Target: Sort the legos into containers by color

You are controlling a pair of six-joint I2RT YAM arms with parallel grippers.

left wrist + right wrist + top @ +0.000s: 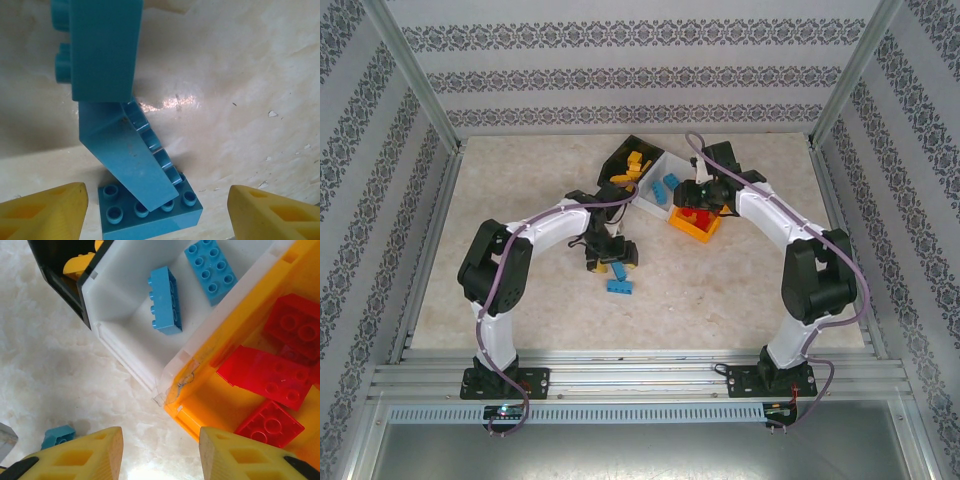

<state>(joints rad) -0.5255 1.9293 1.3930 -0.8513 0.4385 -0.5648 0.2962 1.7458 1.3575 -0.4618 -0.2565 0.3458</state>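
Left jaws, apart, flank blue legos [131, 162] on table [240, 90].

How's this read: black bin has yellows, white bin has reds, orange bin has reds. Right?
No. The white bin holds blues, not reds; the right wrist view shows two there. Black bin has yellows, orange bin has reds, as you said.
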